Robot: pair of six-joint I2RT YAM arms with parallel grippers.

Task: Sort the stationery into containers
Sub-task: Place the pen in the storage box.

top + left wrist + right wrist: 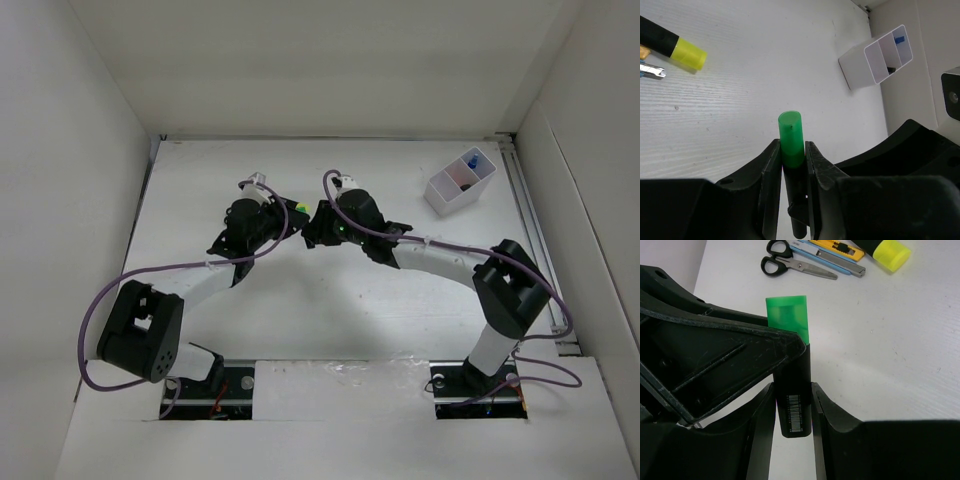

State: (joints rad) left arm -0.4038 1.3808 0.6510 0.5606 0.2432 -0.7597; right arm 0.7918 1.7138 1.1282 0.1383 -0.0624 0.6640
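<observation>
Scene: two robot arms meet over the middle of a white table, both gripping one green highlighter, which appears to be held off the surface
Left side: the left gripper has its fingers pinching the highlighter just below the green cap, which sticks out past the tips
Right side: the right gripper has its fingers pressed on the black barrel lower down, by the barcode label, with a left finger crossing just above
Step in hand: by the look of it, a pass from one arm to the other partway through the sorting, and neither side has yet let go
Destination: the white box stands at the far right of the table, well apart from the meeting point, on the right arm's side; it has three compartments, with a blue-capped item in the far one and something dark in the middle one
Next move: one gripper must loosen before the other pulls away, or the highlighter may twist; the keeper then carries it to the box and lowers it into a narrow slot
Left to sort: a yellow-capped highlighter, black-handled scissors and a yellow utility knife lie close together beyond the grippers
In the way: no loose item shows between the meeting point and the box; the likelier trouble is the crowded grippers, or a nudge to the box's thin walls
</observation>
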